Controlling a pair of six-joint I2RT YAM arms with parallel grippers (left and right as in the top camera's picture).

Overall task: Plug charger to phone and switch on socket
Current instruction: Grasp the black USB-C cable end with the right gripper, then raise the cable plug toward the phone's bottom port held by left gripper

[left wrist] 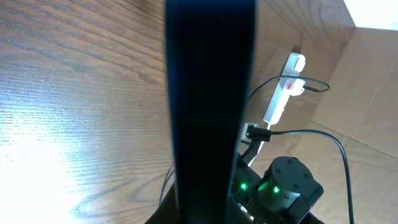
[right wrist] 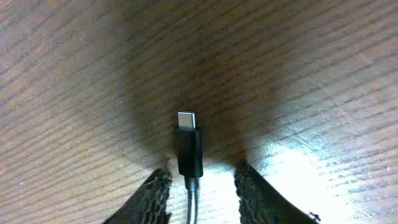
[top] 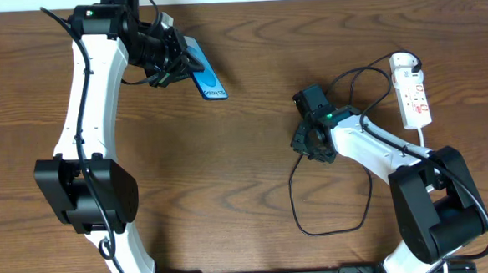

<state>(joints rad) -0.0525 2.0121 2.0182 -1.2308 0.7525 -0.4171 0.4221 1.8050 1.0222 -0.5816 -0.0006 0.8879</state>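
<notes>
— Writing anywhere legible?
— Hardly. Dark lettering sits at the near end of the phone (top: 207, 78)'s blue screen, too small to read from overhead. The socket (top: 414, 94) carries red marks, equally unreadable.
— What's hidden?
— The left wrist view gives the phone only as a dark band down the middle, with its screen and the fingers out of sight. Overhead, the black cable is partly lost behind the right arm.
— And the arms?
— Left gripper (top: 173, 61), a little left of centre, clamps the phone, which juts out tilted toward the middle. Right gripper (right wrist: 199, 186) points down near the middle with its fingers (right wrist: 155, 199) spread. The charger (right wrist: 189, 154) lies on the wood between them, touching neither, silver tip (right wrist: 188, 119) pointing away. The socket lies far right, with the white adapter (top: 401, 61) at its far end.
</notes>
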